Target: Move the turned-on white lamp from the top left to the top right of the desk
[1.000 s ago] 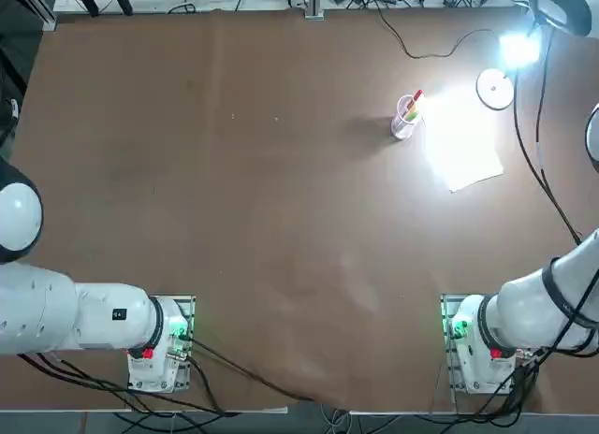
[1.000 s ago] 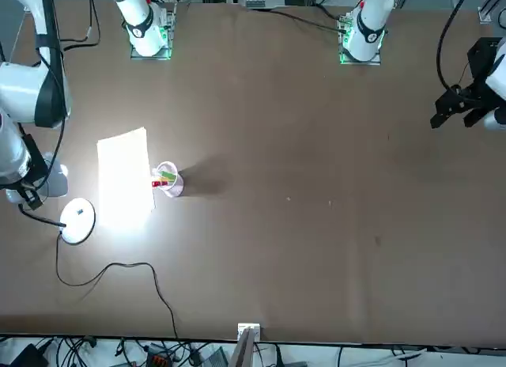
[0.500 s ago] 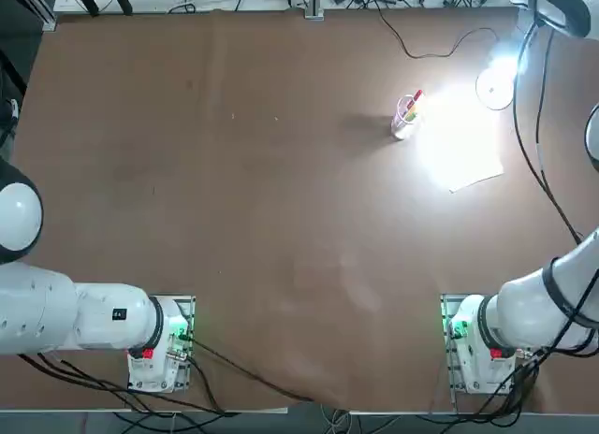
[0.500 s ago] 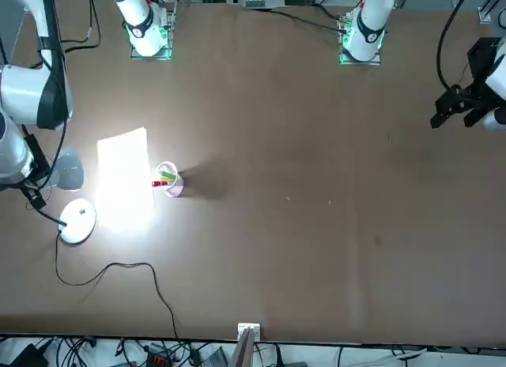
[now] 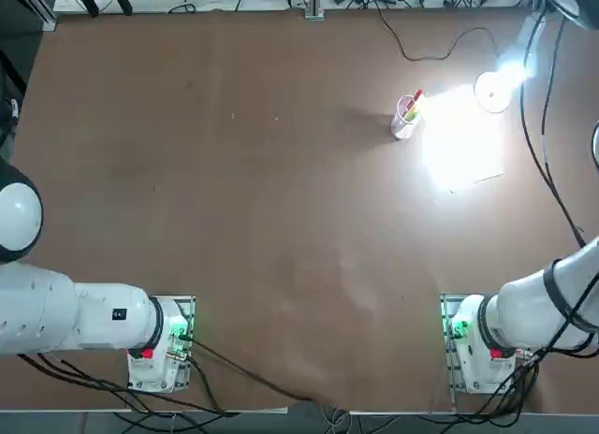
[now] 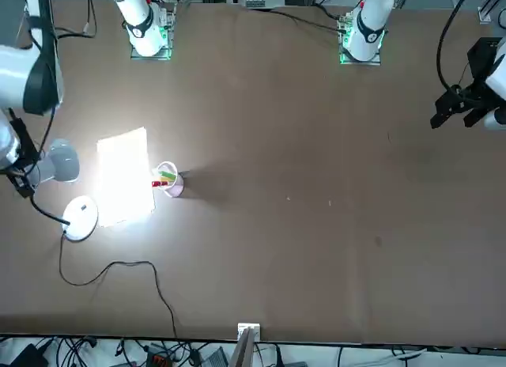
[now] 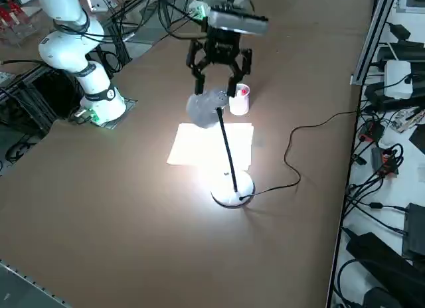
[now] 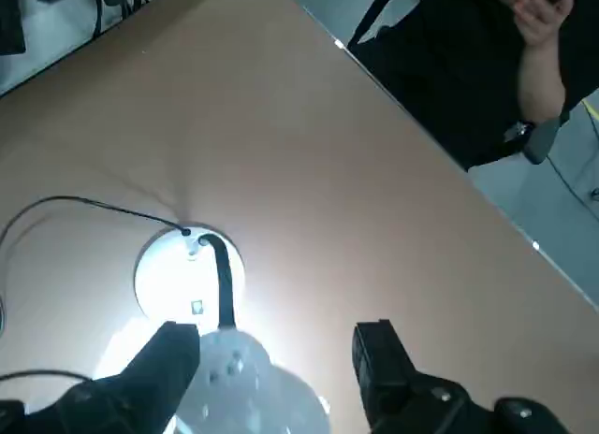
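The white desk lamp (image 7: 227, 163) glows at the desk's (image 5: 234, 172) two o'clock corner. The right gripper (image 7: 220, 71) hangs just above its head, fingers spread wide, holding nothing.

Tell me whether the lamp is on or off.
On. The lamp head glows and throws a bright patch over the paper and the desk; the open right tool hangs just above the head.

White rounded arm (image 7: 73, 42) segs, black claw (image 7: 219, 64), green base lights, prob. LEDs.
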You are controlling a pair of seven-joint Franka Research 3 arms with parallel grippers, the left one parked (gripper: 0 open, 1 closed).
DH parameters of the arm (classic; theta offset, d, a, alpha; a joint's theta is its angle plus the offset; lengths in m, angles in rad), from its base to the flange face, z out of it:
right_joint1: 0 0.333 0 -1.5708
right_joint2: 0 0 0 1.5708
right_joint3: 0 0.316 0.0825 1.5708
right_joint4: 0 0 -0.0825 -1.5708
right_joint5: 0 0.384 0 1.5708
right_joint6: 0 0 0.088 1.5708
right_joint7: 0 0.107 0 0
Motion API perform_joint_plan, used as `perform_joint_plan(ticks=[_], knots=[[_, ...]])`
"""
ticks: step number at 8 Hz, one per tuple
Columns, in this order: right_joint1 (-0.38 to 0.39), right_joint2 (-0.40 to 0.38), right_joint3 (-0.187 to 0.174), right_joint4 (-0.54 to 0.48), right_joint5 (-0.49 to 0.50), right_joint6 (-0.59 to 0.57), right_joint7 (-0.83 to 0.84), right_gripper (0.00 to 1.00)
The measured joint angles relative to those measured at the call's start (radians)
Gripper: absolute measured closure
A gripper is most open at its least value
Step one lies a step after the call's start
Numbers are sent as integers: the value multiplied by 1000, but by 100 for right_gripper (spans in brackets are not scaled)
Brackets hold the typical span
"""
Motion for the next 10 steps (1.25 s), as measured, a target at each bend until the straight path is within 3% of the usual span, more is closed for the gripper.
perform_joint_plan(ticks=[2, 7, 10], knots=[[18, -41, 2, 40, 38, -53, -87, 0], [10, -47, -17, 173, 319, -67, -307, 0], [15, -48, -7, 218, 469, -229, -543, 0]])
